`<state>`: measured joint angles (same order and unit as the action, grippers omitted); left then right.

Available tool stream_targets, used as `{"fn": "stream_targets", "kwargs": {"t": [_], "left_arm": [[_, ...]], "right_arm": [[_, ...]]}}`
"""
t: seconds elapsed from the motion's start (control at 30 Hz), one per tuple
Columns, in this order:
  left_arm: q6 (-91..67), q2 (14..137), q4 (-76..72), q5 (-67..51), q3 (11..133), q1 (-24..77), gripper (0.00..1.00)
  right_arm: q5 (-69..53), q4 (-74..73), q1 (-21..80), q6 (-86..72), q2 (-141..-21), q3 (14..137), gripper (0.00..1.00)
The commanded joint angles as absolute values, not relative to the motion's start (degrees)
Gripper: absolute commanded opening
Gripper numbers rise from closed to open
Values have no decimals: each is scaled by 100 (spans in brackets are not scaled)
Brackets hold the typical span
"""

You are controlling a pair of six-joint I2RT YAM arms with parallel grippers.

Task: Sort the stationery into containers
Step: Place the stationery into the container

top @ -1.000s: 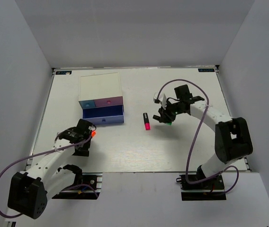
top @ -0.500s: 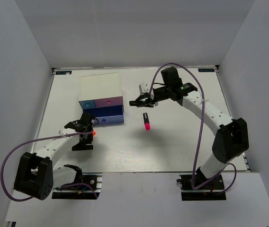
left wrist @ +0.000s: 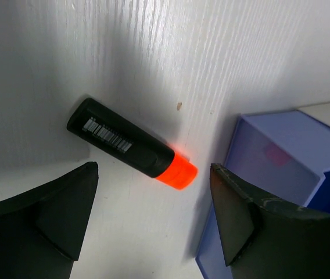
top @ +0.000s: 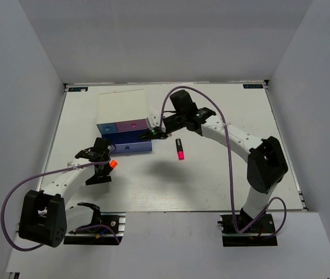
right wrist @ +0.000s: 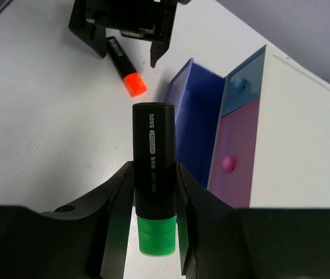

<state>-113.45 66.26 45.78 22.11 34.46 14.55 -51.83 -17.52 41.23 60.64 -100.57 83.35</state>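
Black plastic body, green cap: the green-capped highlighter [right wrist: 153,168] is pinched between the two fingers of the right gripper [right wrist: 154,192], cap end toward the wrist camera and the printed barrel pointing away. From the top view it's held just beside the right end of the purple drawer [top: 128,143]. How high it is off the table can't really be told.

That purple drawer is pulled out from the bottom of the small white-topped square box [top: 122,103]. The two drawers above it are seen shut, the light blue drawer [right wrist: 243,81] on the left and the pink drawer [right wrist: 235,154] on the right, each with a little round knob. A faint pinkish patch can be made out on the outside of the purple drawer in the left wrist view, too blurry to identify.

The orange-capped black highlighter [left wrist: 130,144] is lying flat on the white table [top: 200,186], cap pointed toward the near corner of the purple drawer but not touching it. It's straddled by the left gripper [left wrist: 153,174], whose fingers [left wrist: 54,215] are spread wide, with clear gaps on both sides, so nothing is gripped.

The pink-capped black highlighter [top: 180,150] is lying on the table on its own, right of the box, close to the right gripper.
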Motion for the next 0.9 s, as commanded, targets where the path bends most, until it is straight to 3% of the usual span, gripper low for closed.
{"fn": "stream_targets", "kwargs": {"t": [0.0,0.3,0.4,0.53,0.6,0.87], "left_arm": [[-11593,6741,4430,2435,3401,1345,87],[-11593,7311,4586,2127,3559,1099,83],[-11593,7383,4737,2074,3612,1046,77],[-11593,7313,4737,2022,3472,993,52],[-11593,7190,4790,2021,3358,993,46],[-11593,6663,4966,2021,3015,940,42]], "right_arm": [[-4888,-1055,4280,5696,-10326,8893,9],[-4526,-923,4552,5634,-10862,9395,15],[-4465,-862,4623,5573,-11021,9483,16],[-4141,-616,4763,5484,-11232,9510,20],[-4035,-589,4807,5423,-11329,9597,21],[-3183,-62,4939,5080,-11593,9457,22]]}}
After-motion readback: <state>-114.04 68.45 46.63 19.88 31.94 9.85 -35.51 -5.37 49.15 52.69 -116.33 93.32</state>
